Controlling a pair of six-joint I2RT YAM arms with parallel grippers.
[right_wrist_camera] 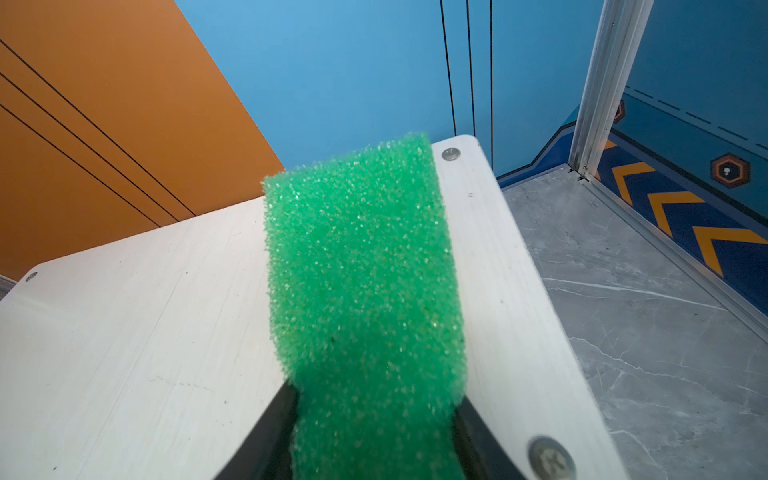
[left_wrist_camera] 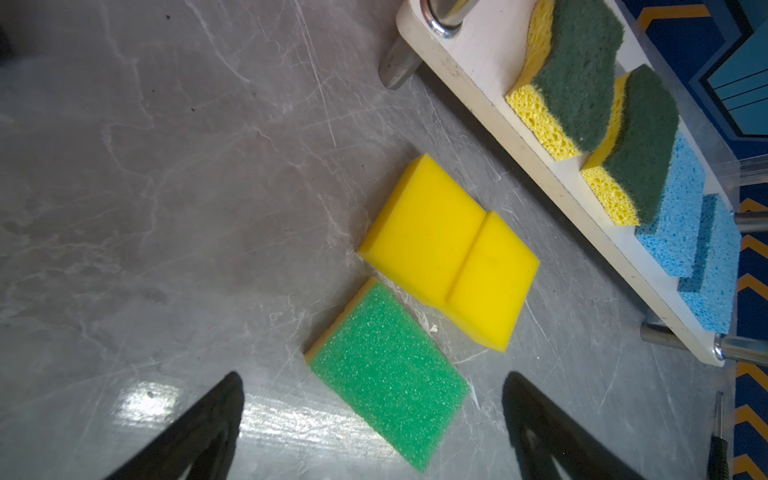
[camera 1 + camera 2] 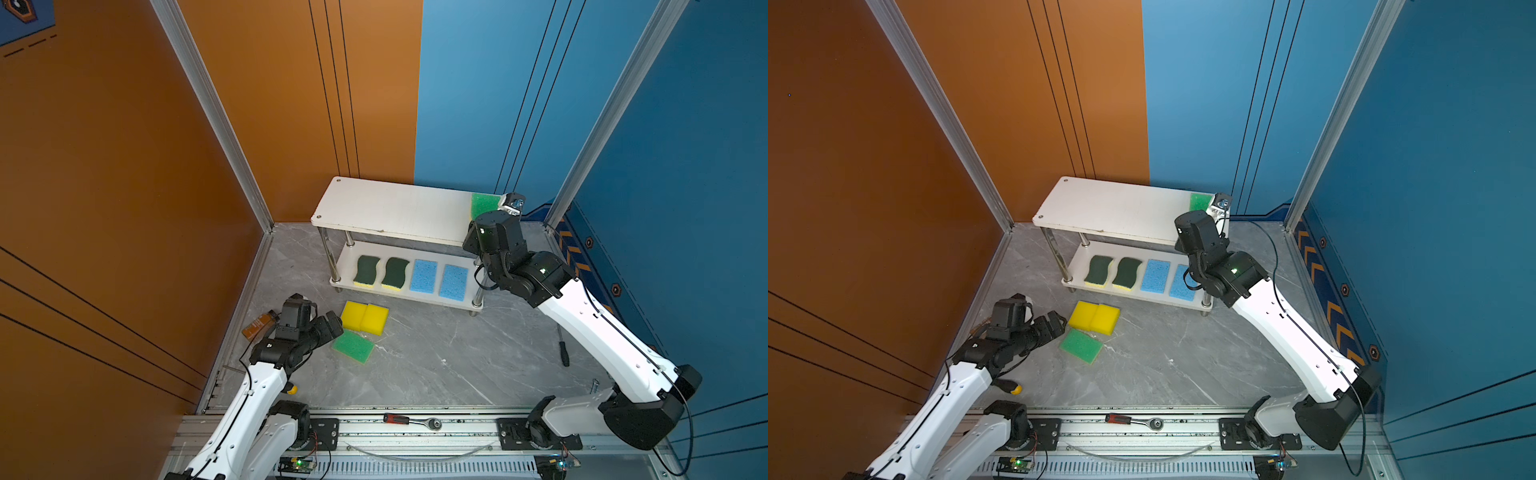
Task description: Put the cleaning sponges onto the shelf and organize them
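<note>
Roughly half of the task is done. Four of the eight cleaning sponges are lined up flat on the lower board of the shelf [image 3: 395, 208]: two dark-green wavy sponges [image 3: 366, 271] side by side at the left and two light-blue sponges [image 3: 423, 275] to their right, with small gaps between them. A fifth, the held green-topped sponge [image 1: 361, 266], is clamped between the jaws of the right gripper [image 1: 376, 432] over the right end of the upper board, near a corner screw. Whether its underside already touches the board cannot be told. Otherwise the upper board is bare. Three sponges lie on the grey table [image 3: 436, 353] in front of the shelf: two plain yellow sponges [image 3: 353, 315] touching along one long side, and just beside them the second green-topped sponge [image 3: 353, 345], green face up. The left gripper [image 2: 372, 380] is poised close to this last sponge, jaws spread wide and holding nothing. Judged from this layout, what is left is to release the held sponge, then bring its twin and the yellow pair to the upper board, plausibly grouped by kind as on the board below.
</note>
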